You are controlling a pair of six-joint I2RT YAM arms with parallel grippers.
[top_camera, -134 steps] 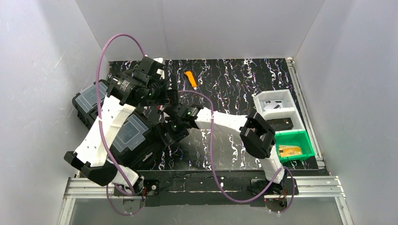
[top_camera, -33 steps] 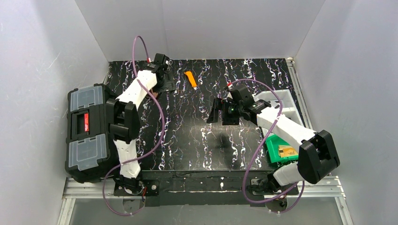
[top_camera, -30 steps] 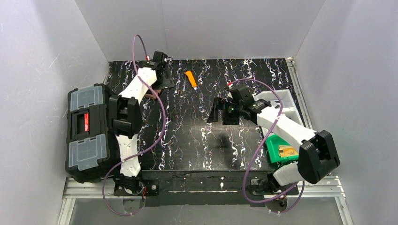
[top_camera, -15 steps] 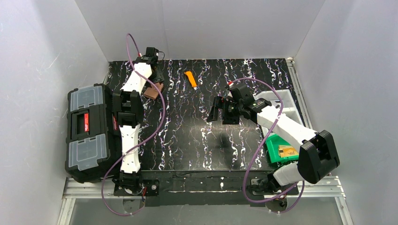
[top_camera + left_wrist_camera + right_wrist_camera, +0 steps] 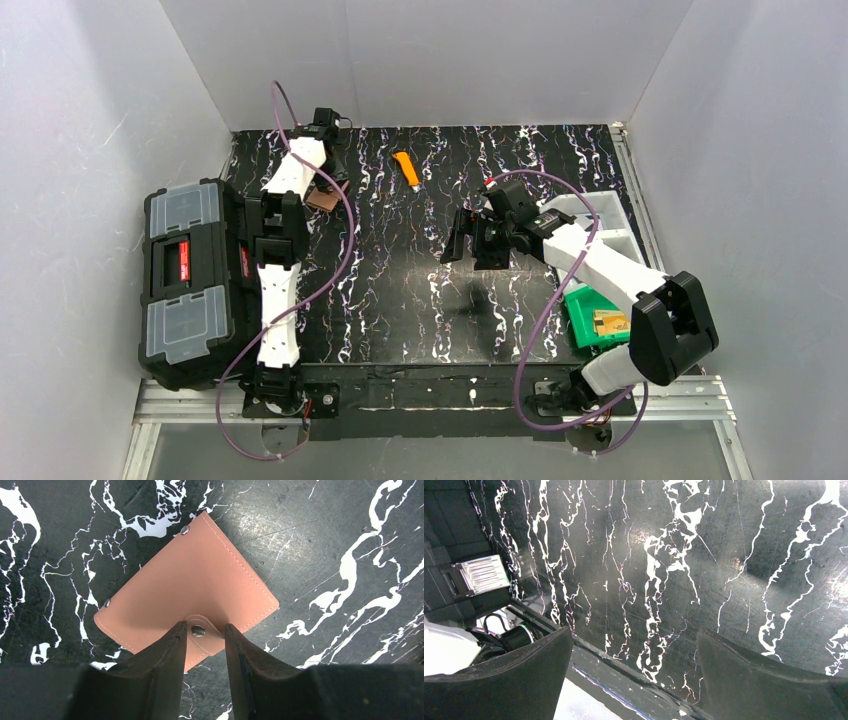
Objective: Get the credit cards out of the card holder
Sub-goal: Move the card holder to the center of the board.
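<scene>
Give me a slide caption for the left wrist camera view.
Left tool straddles the snap tab of the closed brown card holder, lying flat on the black marbled table.

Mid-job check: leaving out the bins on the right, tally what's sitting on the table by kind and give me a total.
card holder: 1
utility knife: 1
toolbox: 1
Total: 3

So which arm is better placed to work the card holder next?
Left: the left gripper straddles the snap tab of the card holder. The right gripper hangs open mid-table, well away.
</scene>
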